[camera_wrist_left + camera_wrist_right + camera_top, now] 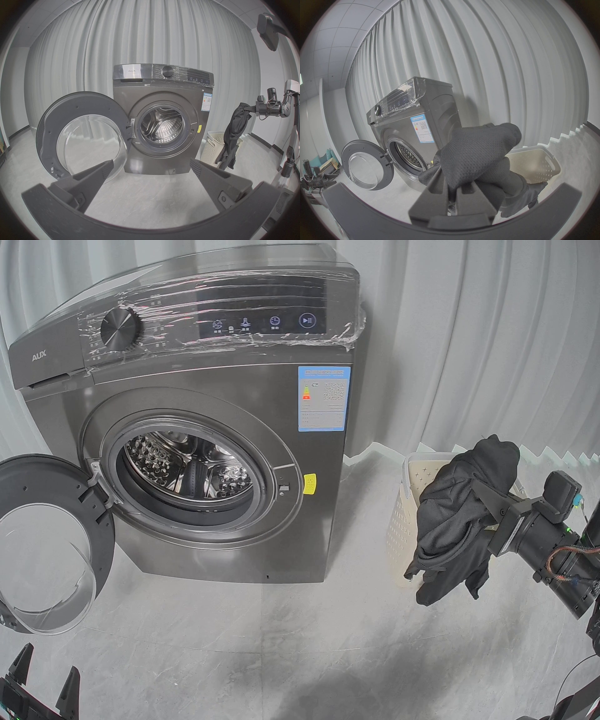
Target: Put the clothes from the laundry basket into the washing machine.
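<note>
Curtain (475,334) behind washing machine (250,390), basket (400,534)

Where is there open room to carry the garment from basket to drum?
Bare floor between the washing machine and laundry basket is open; the drum mouth is unobstructed. Crowded: the open door near the left tool, and the black garment hanging from the right tool by the basket.

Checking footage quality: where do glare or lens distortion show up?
Head view: the plastic wrap on the washing machine glints. Left wrist view: fisheye bows the curtain, corners dark. Right wrist view: same bowing; the black garment in the right gripper covers the centre.
</note>
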Controlling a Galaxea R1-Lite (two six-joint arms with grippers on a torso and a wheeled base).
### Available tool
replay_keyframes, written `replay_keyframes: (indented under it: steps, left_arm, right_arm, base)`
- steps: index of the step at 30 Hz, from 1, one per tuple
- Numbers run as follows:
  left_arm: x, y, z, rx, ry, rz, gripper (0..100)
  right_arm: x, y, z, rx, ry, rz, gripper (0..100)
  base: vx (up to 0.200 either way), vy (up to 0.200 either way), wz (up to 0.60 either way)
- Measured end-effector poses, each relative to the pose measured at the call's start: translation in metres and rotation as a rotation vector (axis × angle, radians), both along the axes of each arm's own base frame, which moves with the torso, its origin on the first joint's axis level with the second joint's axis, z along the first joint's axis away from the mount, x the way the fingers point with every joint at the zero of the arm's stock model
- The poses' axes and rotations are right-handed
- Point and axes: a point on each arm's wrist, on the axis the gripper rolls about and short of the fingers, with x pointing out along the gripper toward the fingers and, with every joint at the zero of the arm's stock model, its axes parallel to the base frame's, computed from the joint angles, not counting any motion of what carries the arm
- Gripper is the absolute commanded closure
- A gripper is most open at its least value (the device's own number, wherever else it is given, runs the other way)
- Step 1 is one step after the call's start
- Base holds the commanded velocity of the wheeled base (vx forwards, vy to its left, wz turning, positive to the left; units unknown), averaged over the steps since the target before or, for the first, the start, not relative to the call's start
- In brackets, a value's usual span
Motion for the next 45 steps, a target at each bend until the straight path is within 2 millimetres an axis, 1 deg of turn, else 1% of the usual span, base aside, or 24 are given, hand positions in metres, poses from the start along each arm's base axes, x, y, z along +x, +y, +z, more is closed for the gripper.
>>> replay_keyframes:
  steps: [14, 26, 44, 45]
  left_arm:
    - [0.0, 0.0, 0.0, 0.0, 0.0, 0.0, 0]
    - [0.0, 0.0, 0.0, 0.0, 0.0, -0.001, 0]
    - [0.0, 0.0, 0.0, -0.001, 0.0, 0.0, 0]
    - [0.0, 0.0, 0.0, -0.001, 0.0, 0.0, 0]
  right_arm:
    - [-0.0045, 0.0053, 0.0001, 0.007, -0.01, 0.034, 100]
    - [-0.0032, 0.0059, 0.0042, 0.017, -0.025, 0.034, 100]
    - [-0.002, 0.0059, 0.0001, 0.008, -0.009, 0.03, 100]
    - [-0.002, 0.0059, -0.0002, 0.007, -0.008, 0.031, 100]
  base:
    - [0.0, 0.2, 0.0]
    - [0.0, 0.0, 0.0]
    - [0.0, 0.0, 0.0]
    - [0.0, 0.2, 0.0]
